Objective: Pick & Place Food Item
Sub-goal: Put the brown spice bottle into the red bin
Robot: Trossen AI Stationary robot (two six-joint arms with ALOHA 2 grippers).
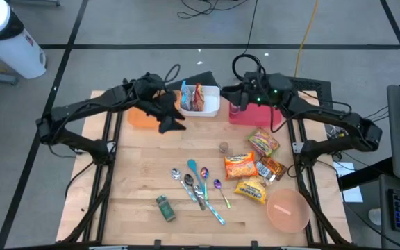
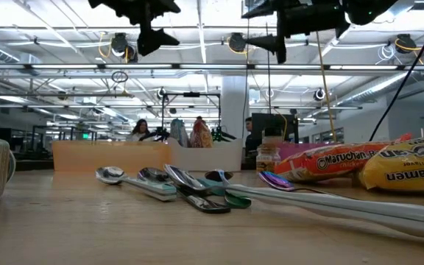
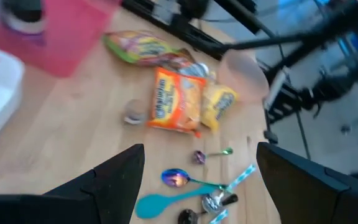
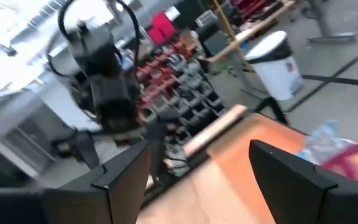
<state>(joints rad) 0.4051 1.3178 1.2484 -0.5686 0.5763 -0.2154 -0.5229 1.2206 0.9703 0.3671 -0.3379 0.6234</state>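
The ramen packets lie on the right half of the wooden table, close together: an orange one in the middle, a yellow one nearer the front edge, a green-edged one farther back, and a small dark snack bar just beside them.

On the left, the left gripper hangs in the air over the back of the table, next to an orange container. Its fingers stand wide apart and hold nothing. What the orange container has inside cannot be told.

In the middle at the back stands a white bin with some coloured snack packets upright in it. In front of it, several spoons lie in a loose group, and a small green can lies on its side near the front.

On the right, the right gripper is raised beside the white bin, above a red container. Its fingers are also spread and empty. A small jar stands between the bins and the packets. A pink bowl sits empty at the front right corner.
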